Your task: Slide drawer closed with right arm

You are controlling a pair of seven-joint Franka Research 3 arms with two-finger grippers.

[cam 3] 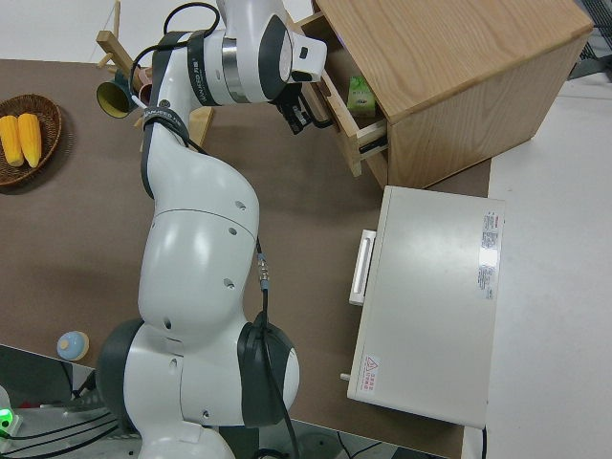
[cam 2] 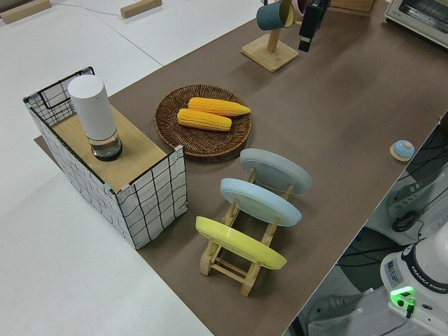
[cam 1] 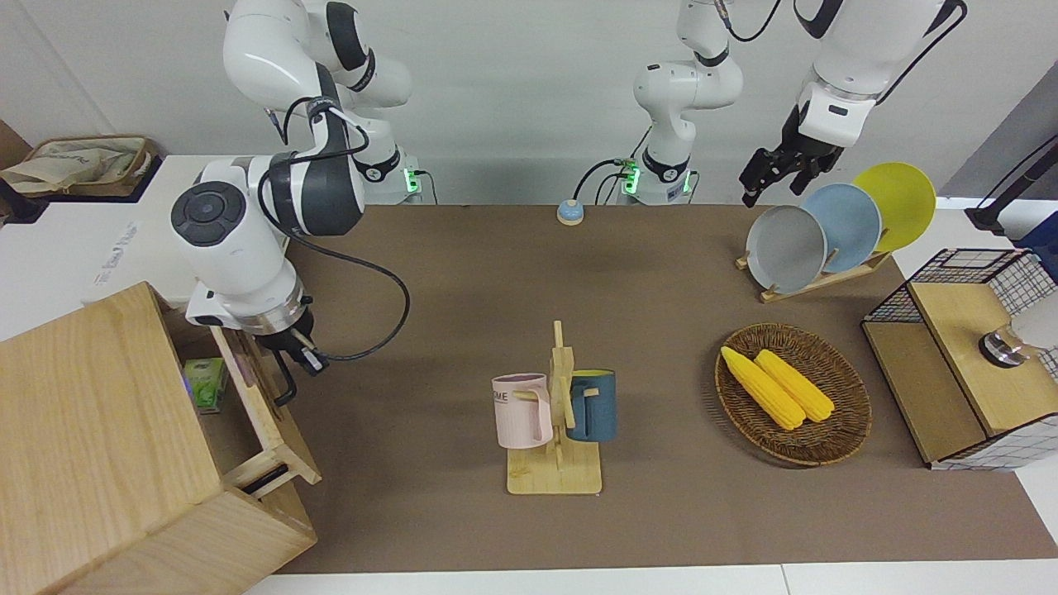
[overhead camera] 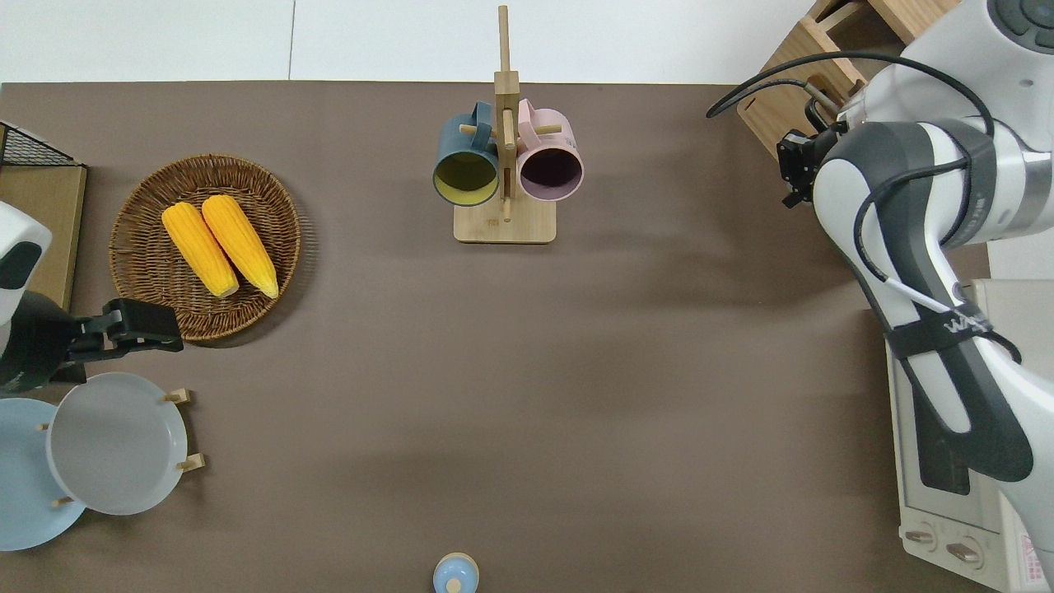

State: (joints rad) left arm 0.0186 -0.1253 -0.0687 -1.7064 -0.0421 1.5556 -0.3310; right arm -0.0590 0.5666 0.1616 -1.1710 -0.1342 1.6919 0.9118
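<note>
Right now the right gripper [cam 1: 299, 357] sits against the black loop handle [cam 1: 285, 388] on the front of the drawer [cam 1: 263, 413]. Its fingers are at the handle, but whether the jaws pinch it or only press on it I cannot tell. The drawer belongs to a big pale wooden box [cam 1: 91, 430] at the right arm's end of the table [overhead camera: 527, 371], and it stands partly open, with only a narrow strip of its inside showing. In that strip, on the box side of the jaws, lies a small green carton [cam 1: 205, 383]. The right side view shows the drawer front [cam 3: 356, 129] just out from the box face, the gripper [cam 3: 296, 115] touching it, and a white toaster oven [cam 3: 435, 306] beside the box, nearer to the robots.

Well apart from the jaws, toward the middle of the table, a wooden mug stand [cam 1: 555, 446] holds a pink mug [cam 1: 522, 411] and a blue mug [cam 1: 592, 405].

The left arm [cam 1: 835, 74] is parked, and its gripper [overhead camera: 132, 325] has its jaws wide open, holding nothing.
</note>
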